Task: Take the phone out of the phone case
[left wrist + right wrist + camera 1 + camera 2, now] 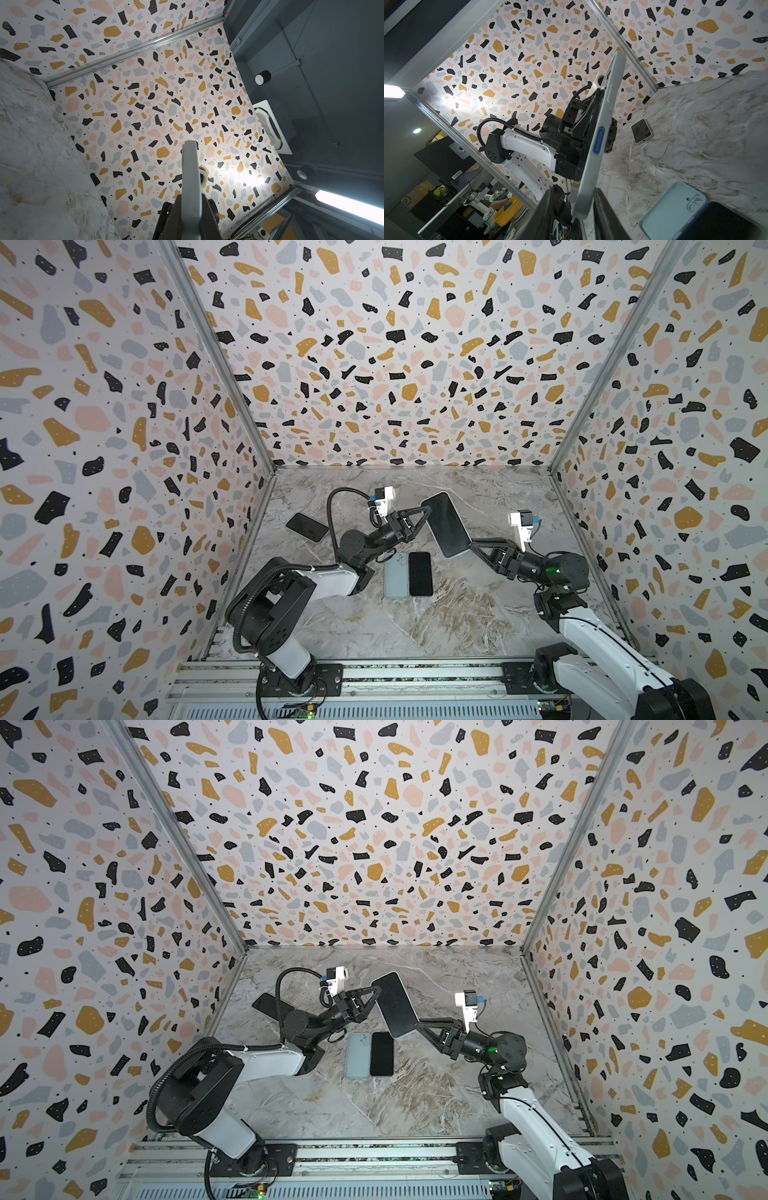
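The phone (446, 524), inside its pale case (609, 97), hangs in the air above the desk (457, 622) between the two arms, with its screen facing the top views. Its long axis runs from far-left to near-right, and the two hands meet it at different places along that line.

The left hand (424, 517) is clamped on a long side edge in the far half. The left wrist view shows that edge pinched between its fingers.

The right hand (473, 545) sits at the near-right corner, coming in across the long axis. In the right wrist view its fingers straddle that corner with slim gaps either side — narrow, but by my reading not gripping yet. That makes it the hand placed to work the case off there, while the left anchors.

Below on the desk, an empty case (395, 576) and a bare phone (420, 574) lie side by side.
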Robot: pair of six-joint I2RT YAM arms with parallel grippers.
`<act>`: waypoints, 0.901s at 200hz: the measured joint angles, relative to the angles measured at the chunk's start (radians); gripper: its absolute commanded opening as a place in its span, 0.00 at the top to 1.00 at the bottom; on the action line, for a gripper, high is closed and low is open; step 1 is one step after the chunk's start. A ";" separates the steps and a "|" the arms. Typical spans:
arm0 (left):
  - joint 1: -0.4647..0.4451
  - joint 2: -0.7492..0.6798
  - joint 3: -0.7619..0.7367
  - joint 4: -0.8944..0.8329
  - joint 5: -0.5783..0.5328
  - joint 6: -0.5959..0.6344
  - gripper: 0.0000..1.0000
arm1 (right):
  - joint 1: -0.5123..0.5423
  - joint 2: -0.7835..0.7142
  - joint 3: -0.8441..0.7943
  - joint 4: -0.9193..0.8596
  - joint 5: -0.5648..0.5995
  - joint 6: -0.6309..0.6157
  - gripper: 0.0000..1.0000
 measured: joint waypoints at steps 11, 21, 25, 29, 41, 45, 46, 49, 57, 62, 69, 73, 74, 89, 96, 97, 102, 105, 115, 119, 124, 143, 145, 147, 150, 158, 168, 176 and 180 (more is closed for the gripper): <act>0.000 0.000 0.000 0.000 0.000 0.000 1.00 | 0.000 0.000 -0.003 0.006 0.000 0.004 0.67; 0.000 0.001 0.000 0.001 0.000 0.000 1.00 | 0.000 0.000 -0.004 0.008 0.000 0.006 0.69; -0.001 0.001 0.000 0.001 0.000 0.000 1.00 | 0.000 0.000 -0.005 0.009 0.000 0.007 0.70; -0.001 0.001 0.000 0.001 0.000 0.000 1.00 | 0.000 0.000 -0.005 0.010 0.000 0.010 0.70; -0.003 0.001 0.000 0.002 0.000 0.000 1.00 | 0.000 0.000 -0.009 0.015 0.002 0.011 0.73; -0.004 0.001 0.000 0.003 0.000 0.000 1.00 | 0.000 0.001 -0.011 0.016 0.002 0.013 0.74; -0.004 0.001 0.000 0.003 0.000 0.000 1.00 | 0.000 0.001 -0.011 0.017 0.002 0.012 0.74; -0.004 0.001 0.000 0.003 0.000 0.000 1.00 | 0.000 0.001 -0.012 0.019 0.003 0.013 0.75; -0.004 0.001 0.000 0.003 0.000 0.000 1.00 | 0.000 0.002 -0.014 0.024 0.003 0.014 0.76; -0.005 0.001 0.000 0.004 0.000 0.000 1.00 | 0.001 0.003 -0.016 0.027 0.003 0.015 0.77; -0.005 0.001 0.000 0.005 0.000 0.000 1.00 | 0.001 0.005 -0.018 0.031 0.004 0.018 0.79; -0.005 0.001 0.000 0.005 0.000 0.000 1.00 | 0.001 0.007 -0.019 0.034 0.005 0.019 0.80; -0.005 0.001 0.000 0.005 0.000 0.000 1.00 | 0.001 0.007 -0.019 0.035 0.005 0.019 0.80; -0.005 0.001 0.000 0.007 0.000 0.000 1.00 | 0.001 0.013 -0.024 0.048 0.007 0.028 0.82; -0.005 0.001 0.000 0.008 0.000 0.000 1.00 | 0.001 0.015 -0.026 0.053 0.008 0.033 0.83; -0.005 0.001 0.000 0.008 0.000 0.000 1.00 | 0.001 0.015 -0.027 0.053 0.008 0.034 0.83; -0.005 0.001 0.000 0.009 0.000 0.000 1.00 | 0.001 0.016 -0.028 0.056 0.010 0.036 0.84; -0.005 0.001 0.000 0.010 0.000 0.001 1.00 | 0.001 0.017 -0.029 0.057 0.010 0.037 0.84; -0.005 0.001 0.000 0.014 0.000 0.005 1.00 | 0.001 0.020 -0.034 0.062 0.010 0.043 0.87; -0.005 0.001 0.000 0.015 0.000 0.005 1.00 | 0.001 0.020 -0.035 0.064 0.010 0.045 0.88; -0.005 0.002 0.000 0.016 0.000 0.006 1.00 | 0.001 0.022 -0.037 0.065 0.010 0.050 0.89; -0.005 0.005 0.000 0.021 -0.004 0.001 1.00 | 0.001 0.031 -0.042 0.096 0.009 0.059 0.90; -0.005 0.006 0.000 0.022 -0.004 0.000 1.00 | 0.001 0.032 -0.042 0.100 0.008 0.060 0.90; -0.005 0.007 0.001 0.023 -0.005 -0.002 1.00 | 0.001 0.034 -0.043 0.102 0.007 0.061 0.90; -0.006 0.008 0.002 0.022 -0.005 -0.002 1.00 | 0.001 0.037 -0.043 0.108 0.005 0.063 0.90; -0.008 0.011 0.009 0.022 -0.005 -0.008 1.00 | 0.000 0.047 -0.045 0.128 0.002 0.068 0.90; -0.010 0.014 0.020 0.022 -0.005 -0.015 1.00 | 0.001 0.064 -0.044 0.158 -0.002 0.073 0.92; -0.012 0.016 0.029 0.020 -0.005 -0.019 1.00 | 0.000 0.076 -0.044 0.182 -0.007 0.077 0.92; -0.012 0.016 0.033 0.020 -0.006 -0.020 1.00 | 0.000 0.083 -0.044 0.198 -0.010 0.078 0.92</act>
